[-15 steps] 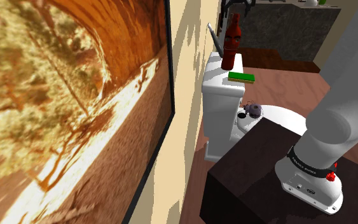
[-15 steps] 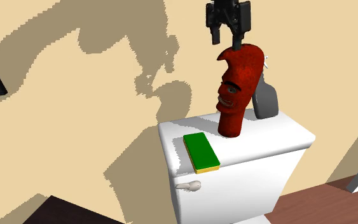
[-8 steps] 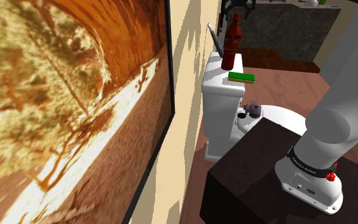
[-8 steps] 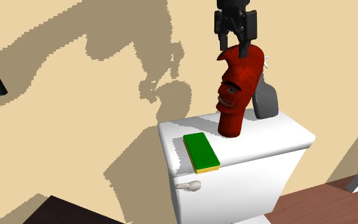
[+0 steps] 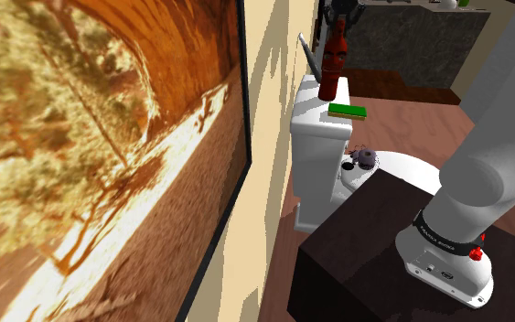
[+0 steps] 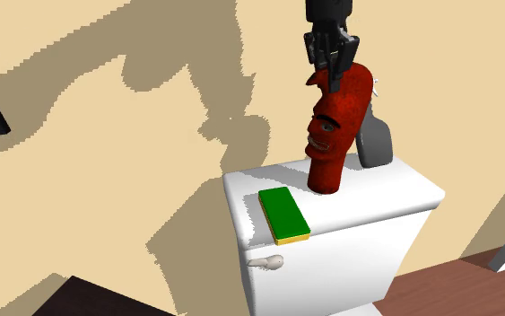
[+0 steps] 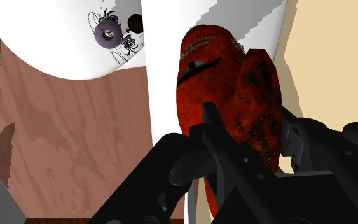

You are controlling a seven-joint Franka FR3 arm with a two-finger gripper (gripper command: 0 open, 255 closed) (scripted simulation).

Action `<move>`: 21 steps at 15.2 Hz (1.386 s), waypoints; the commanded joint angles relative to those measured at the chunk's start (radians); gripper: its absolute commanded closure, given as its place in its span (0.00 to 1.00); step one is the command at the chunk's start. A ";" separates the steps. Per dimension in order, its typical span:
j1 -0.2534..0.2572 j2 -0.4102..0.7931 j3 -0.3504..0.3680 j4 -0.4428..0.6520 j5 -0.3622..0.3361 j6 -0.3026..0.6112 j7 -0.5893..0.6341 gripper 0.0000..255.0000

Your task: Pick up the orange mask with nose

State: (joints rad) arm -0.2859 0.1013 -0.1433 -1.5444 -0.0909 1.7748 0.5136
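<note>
Red face mask (image 6: pixel 335 135) stands upright on the white tank (image 6: pixel 387 193).

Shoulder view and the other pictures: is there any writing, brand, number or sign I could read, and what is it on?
Black band low on the white arm: small white lettering, too small to read.
Red mask, green block, white tank, wall picture: no writing on any of them.

Shoulder camera far, second exterior near, both toward the white tank (image 6: pixel 358 251).
</note>
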 commanded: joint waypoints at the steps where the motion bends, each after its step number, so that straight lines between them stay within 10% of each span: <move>1: 0.000 0.000 0.000 -0.001 0.000 0.000 0.000 1.00; 21: -0.006 0.077 -0.002 0.308 0.014 -0.231 -0.026 1.00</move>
State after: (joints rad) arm -0.2915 0.1706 -0.1457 -1.2647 -0.0776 1.5629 0.4889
